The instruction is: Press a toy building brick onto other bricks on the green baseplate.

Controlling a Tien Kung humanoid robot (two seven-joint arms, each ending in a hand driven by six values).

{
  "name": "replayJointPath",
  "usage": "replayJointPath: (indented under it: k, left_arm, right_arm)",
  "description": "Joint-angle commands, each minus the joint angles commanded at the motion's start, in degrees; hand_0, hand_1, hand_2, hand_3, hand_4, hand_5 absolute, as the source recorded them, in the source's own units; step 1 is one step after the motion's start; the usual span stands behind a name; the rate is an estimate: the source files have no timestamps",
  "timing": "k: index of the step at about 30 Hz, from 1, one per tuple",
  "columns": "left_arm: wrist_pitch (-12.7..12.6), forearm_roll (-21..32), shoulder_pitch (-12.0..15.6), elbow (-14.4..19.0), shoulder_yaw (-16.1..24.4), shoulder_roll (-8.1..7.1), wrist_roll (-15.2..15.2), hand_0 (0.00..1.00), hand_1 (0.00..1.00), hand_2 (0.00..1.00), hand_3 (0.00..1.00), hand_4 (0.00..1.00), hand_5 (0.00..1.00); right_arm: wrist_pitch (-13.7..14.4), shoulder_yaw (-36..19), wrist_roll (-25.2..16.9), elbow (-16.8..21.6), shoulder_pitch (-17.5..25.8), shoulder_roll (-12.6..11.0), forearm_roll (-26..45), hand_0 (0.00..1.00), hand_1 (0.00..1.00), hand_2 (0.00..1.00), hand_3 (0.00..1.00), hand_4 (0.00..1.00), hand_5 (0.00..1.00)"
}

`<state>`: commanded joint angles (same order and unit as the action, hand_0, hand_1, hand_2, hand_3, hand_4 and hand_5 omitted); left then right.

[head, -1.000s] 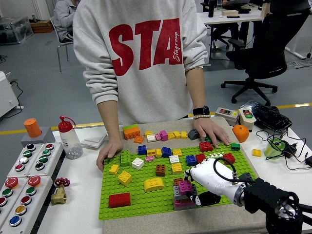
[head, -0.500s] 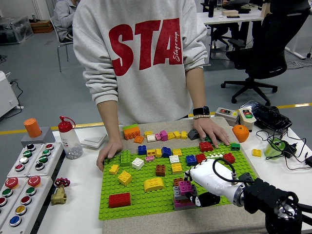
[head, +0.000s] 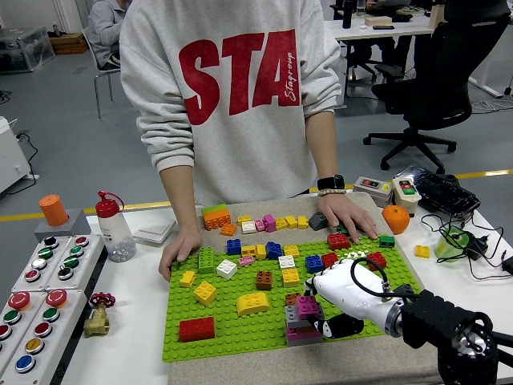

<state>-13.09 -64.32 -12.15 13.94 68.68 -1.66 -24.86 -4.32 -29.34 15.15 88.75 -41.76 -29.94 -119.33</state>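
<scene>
A green baseplate (head: 240,321) lies on a beige mat and carries several bricks of many colours. At its front right stands a small stack with a magenta brick (head: 306,305) on top of grey and dark pink bricks (head: 303,334). My right hand (head: 321,309), white with dark fingertips, comes in from the lower right and is curled on that magenta brick, pressing down on the stack. A yellow arched brick (head: 252,302) and a red brick (head: 196,329) sit to the stack's left. My left arm is out of sight.
A person stands at the far side with both hands resting on the mat, one hand (head: 178,253) at the plate's left corner, the other hand (head: 345,215) at its back right. A button panel (head: 40,297), a bottle (head: 115,228) and a brass valve (head: 96,317) are on the left.
My right hand has stayed in place over the stack. The person's hands have stayed where they were.
</scene>
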Motion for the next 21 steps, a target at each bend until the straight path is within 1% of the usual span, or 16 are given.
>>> replayJointPath:
  k: [2, 3, 21]
  left_arm:
    - [0.01, 0.01, -0.02, 0.0, -0.02, 0.0, 0.01, 0.632, 0.595, 0.604, 0.394, 0.299, 0.936]
    - [0.01, 0.01, -0.03, 0.0, -0.02, 0.0, 0.01, 0.631, 0.595, 0.604, 0.394, 0.299, 0.937]
    - [0.05, -0.11, -0.17, -0.01, 0.05, -0.06, 0.0, 0.631, 0.594, 0.604, 0.392, 0.298, 0.936]
  right_arm:
    - [-0.19, 0.02, -0.06, -0.02, 0.0, -0.01, -0.02, 0.669, 0.636, 0.672, 0.718, 0.598, 0.407]
    - [-0.28, 0.04, -0.08, -0.02, 0.0, -0.02, -0.03, 0.673, 0.645, 0.686, 0.755, 0.606, 0.414]
    - [-0.6, -0.17, -0.33, 0.47, -0.19, -0.12, 0.03, 0.676, 0.65, 0.692, 0.775, 0.627, 0.428]
